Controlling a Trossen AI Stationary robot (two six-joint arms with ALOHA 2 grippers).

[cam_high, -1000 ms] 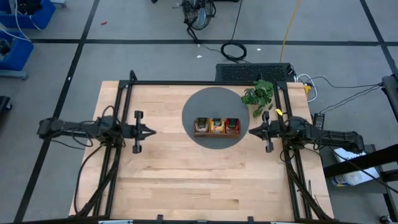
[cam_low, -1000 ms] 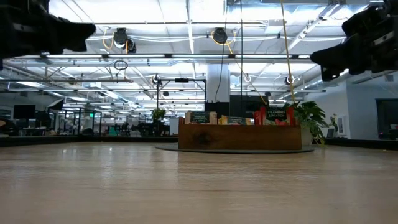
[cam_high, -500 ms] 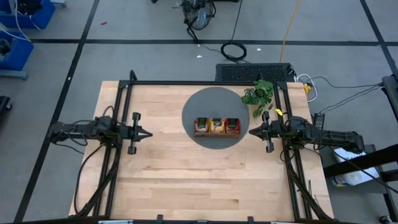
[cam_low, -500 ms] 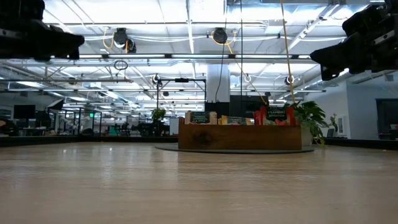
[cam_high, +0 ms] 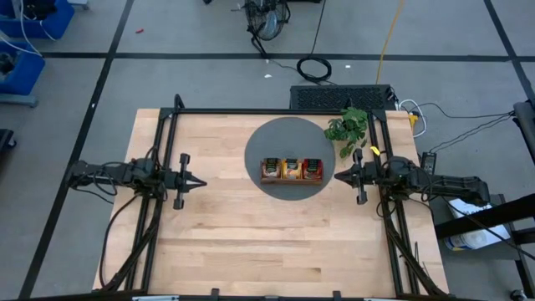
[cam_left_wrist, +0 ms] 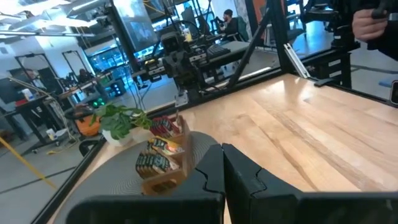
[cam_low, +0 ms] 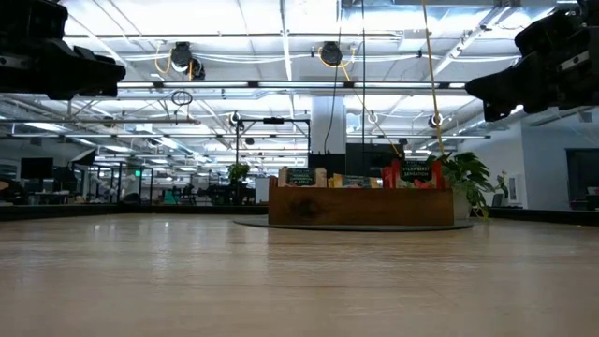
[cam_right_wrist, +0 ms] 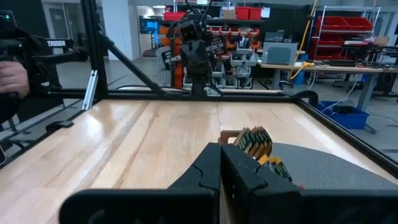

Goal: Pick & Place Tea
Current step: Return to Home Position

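Tea sachets (cam_high: pixel 292 168) in tray (cam_low: pixel 360 208), 3 compartments filled

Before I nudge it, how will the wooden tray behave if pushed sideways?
The tray looks low, wide and rigid, so it should slide rather than tip. The grey mat under it may add drag. The tea bags standing above its rim could shift.
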